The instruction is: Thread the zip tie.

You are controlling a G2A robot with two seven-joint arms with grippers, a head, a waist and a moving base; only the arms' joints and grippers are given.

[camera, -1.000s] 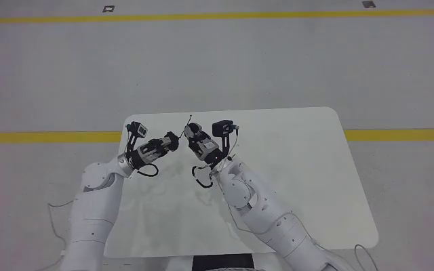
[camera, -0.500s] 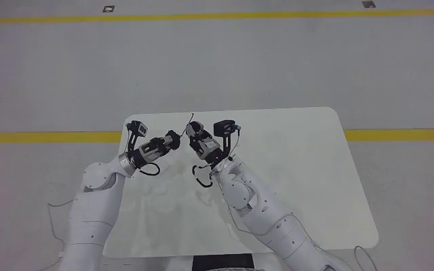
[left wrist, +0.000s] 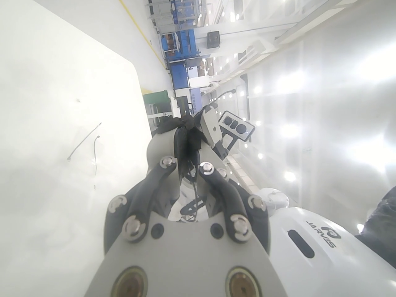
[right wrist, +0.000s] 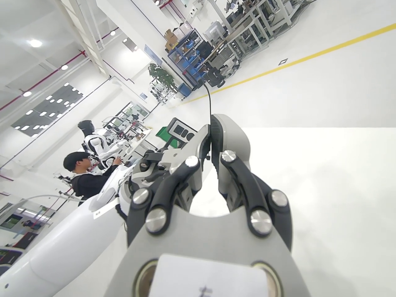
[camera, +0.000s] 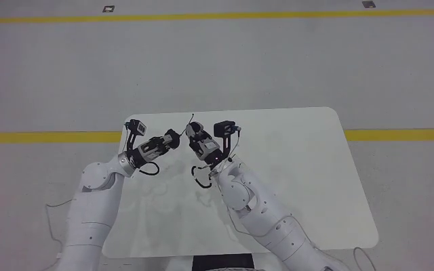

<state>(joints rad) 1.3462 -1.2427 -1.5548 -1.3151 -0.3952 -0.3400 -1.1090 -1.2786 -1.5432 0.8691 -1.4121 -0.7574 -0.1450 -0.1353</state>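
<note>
A thin black zip tie sticks out past the fingertips of my right gripper, which is shut on it. From above the tie is a short dark strand rising from the right gripper over the table's far left part. My left gripper is tip to tip with it. In the left wrist view the left gripper is shut, with a dark bit of the tie at its tips, right against the right gripper's fingers.
The white table lies below both arms, with free room to the right and near side. Two thin dark grey strands lie on the tabletop under the left gripper. A yellow floor line runs behind the table.
The left gripper has hardly moved and is still close to the right gripper's tips. The right gripper has hardly moved and still holds the tie.
</note>
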